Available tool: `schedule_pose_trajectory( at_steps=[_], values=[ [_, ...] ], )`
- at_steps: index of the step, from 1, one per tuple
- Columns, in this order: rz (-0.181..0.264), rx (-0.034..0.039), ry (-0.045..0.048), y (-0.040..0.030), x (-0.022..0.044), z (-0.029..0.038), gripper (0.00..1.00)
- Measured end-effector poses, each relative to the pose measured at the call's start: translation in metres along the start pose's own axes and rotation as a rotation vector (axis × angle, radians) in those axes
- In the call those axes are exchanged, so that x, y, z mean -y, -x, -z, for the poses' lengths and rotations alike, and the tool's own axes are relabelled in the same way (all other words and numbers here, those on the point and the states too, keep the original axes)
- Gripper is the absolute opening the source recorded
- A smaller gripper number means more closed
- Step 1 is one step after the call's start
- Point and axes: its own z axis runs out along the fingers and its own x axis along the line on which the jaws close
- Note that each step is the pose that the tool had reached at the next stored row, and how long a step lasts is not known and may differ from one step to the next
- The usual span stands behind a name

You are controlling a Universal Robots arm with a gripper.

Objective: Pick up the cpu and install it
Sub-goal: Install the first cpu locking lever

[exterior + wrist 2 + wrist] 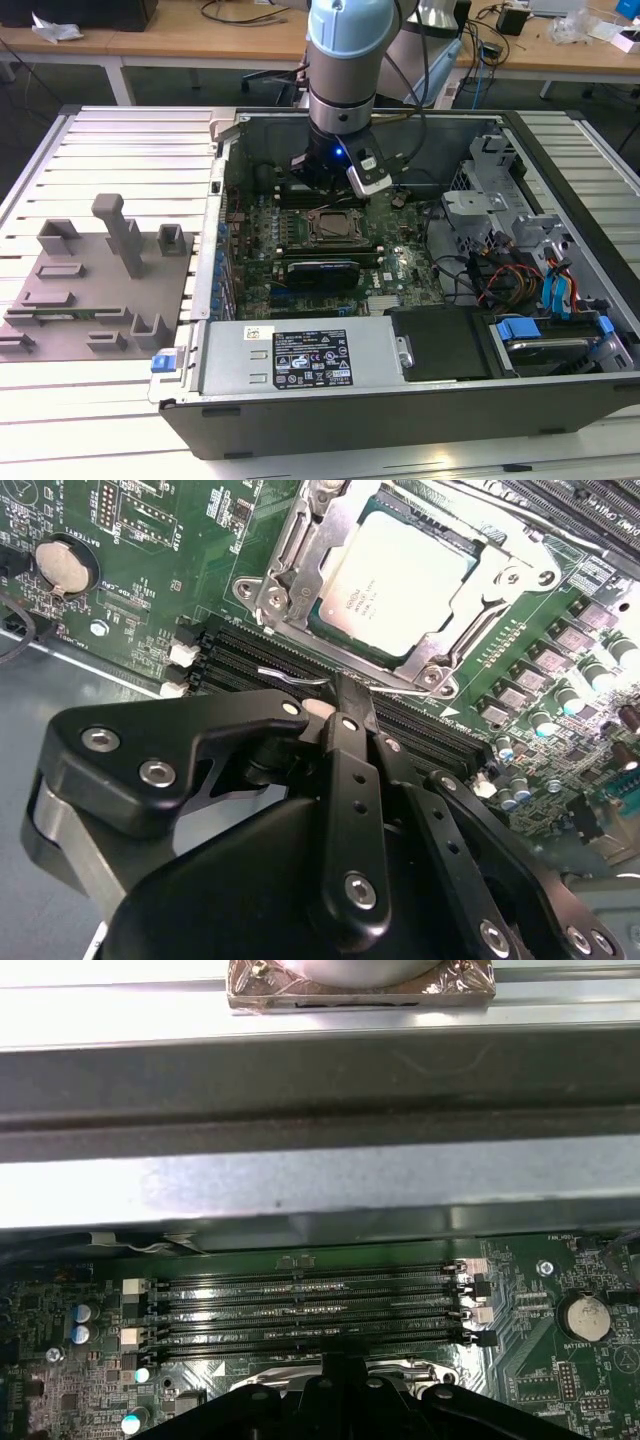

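Silvery cpu [400,580] sits in its socket [296,542] just beyond the empty, closed gripper [343,692].

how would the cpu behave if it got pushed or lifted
The cpu looks stiff and flat with a metal top, so it probably won't bend or roll. That smooth top may be slippery. Set within the socket frame, it likely resists a sideways push.

One cpu [400,575] sits in the single socket frame [290,550]. Beside that frame run four memory slots [300,1310], with one round coin battery [585,1315] near it. One grey fixture plate [100,290] lies well apart from it.
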Motion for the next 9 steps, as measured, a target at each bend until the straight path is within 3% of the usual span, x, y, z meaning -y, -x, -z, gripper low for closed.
schedule_pose_trajectory(
  at_steps=[9],
  values=[
    [0.000,0.0021,-0.0017,0.0000,0.0001,-0.0008,0.11]
  ],
)
